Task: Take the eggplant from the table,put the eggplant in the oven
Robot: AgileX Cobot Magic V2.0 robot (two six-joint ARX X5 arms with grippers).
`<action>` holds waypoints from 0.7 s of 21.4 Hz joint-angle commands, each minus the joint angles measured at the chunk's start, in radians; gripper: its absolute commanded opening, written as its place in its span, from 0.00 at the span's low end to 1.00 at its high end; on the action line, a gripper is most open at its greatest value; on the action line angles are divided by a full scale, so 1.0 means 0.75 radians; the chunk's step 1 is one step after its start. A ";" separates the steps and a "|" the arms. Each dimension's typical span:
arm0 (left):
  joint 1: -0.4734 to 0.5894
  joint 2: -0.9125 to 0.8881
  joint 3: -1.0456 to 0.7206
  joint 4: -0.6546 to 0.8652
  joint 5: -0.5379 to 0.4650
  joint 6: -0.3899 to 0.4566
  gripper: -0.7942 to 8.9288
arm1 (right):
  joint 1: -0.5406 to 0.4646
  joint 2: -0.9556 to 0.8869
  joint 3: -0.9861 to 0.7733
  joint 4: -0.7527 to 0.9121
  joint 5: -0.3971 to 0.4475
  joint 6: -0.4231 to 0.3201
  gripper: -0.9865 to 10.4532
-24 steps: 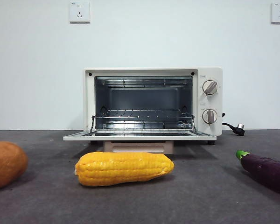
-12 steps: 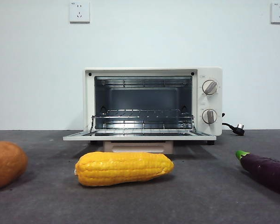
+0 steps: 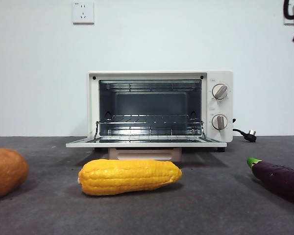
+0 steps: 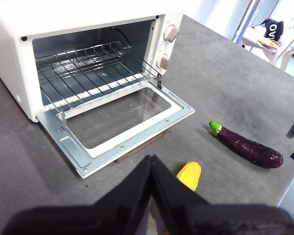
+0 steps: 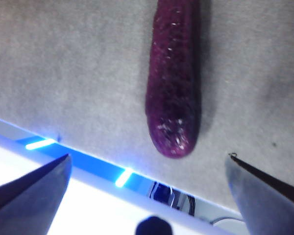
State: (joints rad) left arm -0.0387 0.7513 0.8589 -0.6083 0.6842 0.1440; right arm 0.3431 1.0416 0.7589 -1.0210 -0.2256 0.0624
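Overhead, the right gripper (image 5: 147, 169) hangs above the rounded end of the eggplant (image 5: 174, 78), its jaws spread wide apart and holding nothing. That long purple vegetable lies flat on the dark grey worktop (image 4: 225, 73), well to the knob side of the Toshiba toaster oven (image 3: 160, 108) and apart from the corn cob (image 3: 130, 176) in front of the dropped door (image 4: 122, 122). The left gripper (image 4: 151, 161) waits back from the oven, jaws pressed together, empty. By the look of it the reach for the eggplant is only starting; the next move calls for lowering the open jaws astride its body and closing across its width before carrying it to the wire rack (image 4: 93, 66).
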 commanded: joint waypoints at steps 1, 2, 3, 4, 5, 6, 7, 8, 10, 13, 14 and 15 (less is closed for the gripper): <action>-0.004 -0.003 -0.011 0.004 0.006 -0.014 0.08 | 0.028 0.019 -0.013 0.030 0.030 0.057 0.55; -0.004 -0.003 -0.011 0.004 0.006 -0.014 0.08 | 0.038 0.025 -0.015 0.030 0.041 0.067 0.55; -0.004 -0.001 -0.011 0.005 0.006 -0.014 0.08 | 0.048 0.033 -0.016 0.029 0.056 0.084 0.55; -0.005 -0.001 -0.011 0.004 0.006 -0.014 0.08 | 0.056 0.041 -0.016 0.030 0.068 0.101 0.55; -0.006 -0.001 -0.011 0.004 0.006 -0.014 0.08 | 0.063 0.051 -0.016 0.033 0.072 0.128 0.55; -0.009 -0.001 -0.011 0.005 0.006 -0.013 0.08 | 0.069 0.064 -0.016 0.037 0.075 0.141 0.55; -0.012 -0.001 -0.011 0.004 0.006 -0.014 0.08 | 0.074 0.080 -0.016 0.041 0.080 0.160 0.55; -0.012 -0.001 -0.011 0.004 0.006 -0.013 0.08 | 0.079 0.093 -0.016 0.044 0.083 0.163 0.55; -0.012 -0.001 -0.011 0.004 0.006 -0.013 0.08 | 0.086 0.127 -0.016 0.042 0.084 0.173 0.55; -0.012 -0.001 -0.011 0.004 0.006 -0.014 0.08 | 0.106 0.179 -0.016 0.053 0.105 0.193 0.55; -0.012 -0.001 -0.011 0.004 0.006 -0.014 0.08 | 0.120 0.191 -0.016 0.056 0.134 0.201 0.55; -0.012 -0.001 -0.011 0.004 0.006 -0.013 0.08 | 0.130 0.204 -0.016 0.060 0.150 0.210 0.55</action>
State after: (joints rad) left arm -0.0452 0.7513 0.8589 -0.6083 0.6842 0.1375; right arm 0.4389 1.1908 0.7586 -0.9775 -0.1188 0.2035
